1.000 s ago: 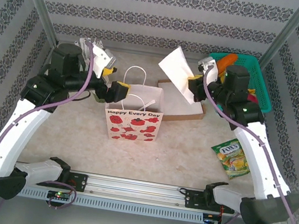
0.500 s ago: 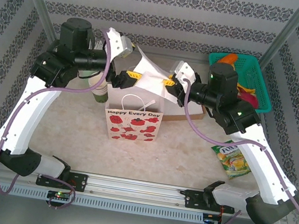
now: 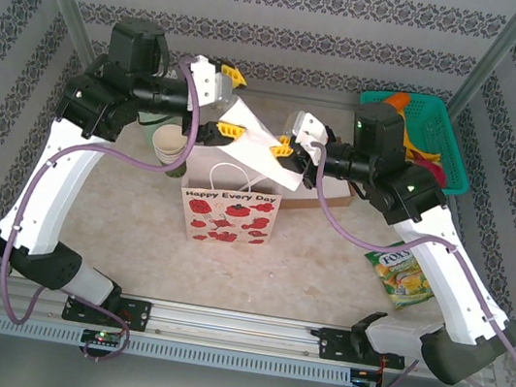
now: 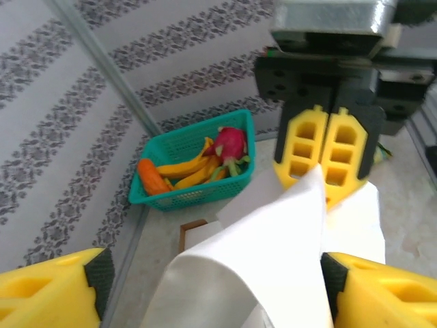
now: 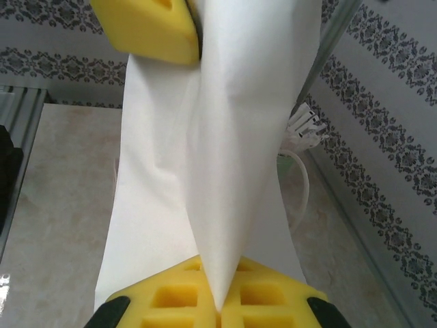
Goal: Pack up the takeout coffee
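Above the paper bag point(image 3: 228, 213), the right gripper point(image 3: 287, 149) at 3 o'clock clenches a white paper sheet point(image 3: 252, 139), apparently offering a handover. The left gripper point(image 3: 230, 104) at 9 o'clock straddles it, released. The takeout coffee is on the table, just left of the bag.

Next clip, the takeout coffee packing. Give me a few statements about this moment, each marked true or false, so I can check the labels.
1. The right gripper is shut on the white napkin. True.
2. The left gripper is clamped on the napkin too. False: its fingers stand apart, with the napkin between them.
3. The paper bag lies on its side. False: it stands upright, handles up.
4. The teal basket holds fruit. True.
5. The FOX'S packet is inside the bag. False: it lies on the table, to the right of the bag.
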Controlling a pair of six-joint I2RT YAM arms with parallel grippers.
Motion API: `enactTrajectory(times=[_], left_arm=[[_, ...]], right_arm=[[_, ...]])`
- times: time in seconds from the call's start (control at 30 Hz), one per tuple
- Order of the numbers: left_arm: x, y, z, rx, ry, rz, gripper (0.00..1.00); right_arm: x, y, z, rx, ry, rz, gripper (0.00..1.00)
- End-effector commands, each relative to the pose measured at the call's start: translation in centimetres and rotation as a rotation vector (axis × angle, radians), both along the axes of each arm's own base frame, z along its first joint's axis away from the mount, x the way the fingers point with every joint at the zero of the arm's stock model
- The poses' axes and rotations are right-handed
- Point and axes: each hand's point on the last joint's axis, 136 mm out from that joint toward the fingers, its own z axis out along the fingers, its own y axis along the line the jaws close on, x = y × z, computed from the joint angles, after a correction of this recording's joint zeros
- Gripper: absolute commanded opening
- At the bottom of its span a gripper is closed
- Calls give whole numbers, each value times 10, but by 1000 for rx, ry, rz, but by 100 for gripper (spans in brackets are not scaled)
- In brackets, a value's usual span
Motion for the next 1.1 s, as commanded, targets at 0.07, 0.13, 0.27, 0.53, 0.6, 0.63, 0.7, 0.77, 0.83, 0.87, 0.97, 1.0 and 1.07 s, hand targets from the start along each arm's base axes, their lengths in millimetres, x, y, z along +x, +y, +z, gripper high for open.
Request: enactTrajectory(times=[0.07,0.13,0.27,0.53,0.6,0.63,0.7,0.77,0.83,0.87,0.97,1.0,1.07], left_arm=[[-23,-2,-13,40,19,-106,64],[-23,-1,-13,44,13,-106,45],[-25,3,-14,60,1,-91,9],[-18,24,-6,52,2,125,0],[-24,32,-11,88,28,156,0],[-28,36,-13,105,38,169,0],[-32,48,-20,155,52,225,0],[-32,59,-26,196,63,283,0],[-31,68,-33,236,78,332,0],[-30,72,-37,258,88,351,0],[-19,80,-44,298,98,416,0],[-13,83,-44,304,91,448,0],[-5,87,-46,316,80,484,0]], right_arm=[[-14,3,24,53,-51,94,0],[-13,1,25,60,-58,94,0],[-2,-3,25,75,-50,47,0],[25,10,2,22,22,-83,49],[20,9,-7,7,35,-54,58],[15,9,-9,9,35,-31,63],[2,9,-14,10,38,22,70],[-3,9,-18,8,45,43,73],[-2,10,-21,3,55,44,76],[-1,11,-23,1,60,44,77],[6,16,-27,-9,65,29,87],[7,17,-28,-13,68,31,91],[4,19,-31,-15,77,54,94]])
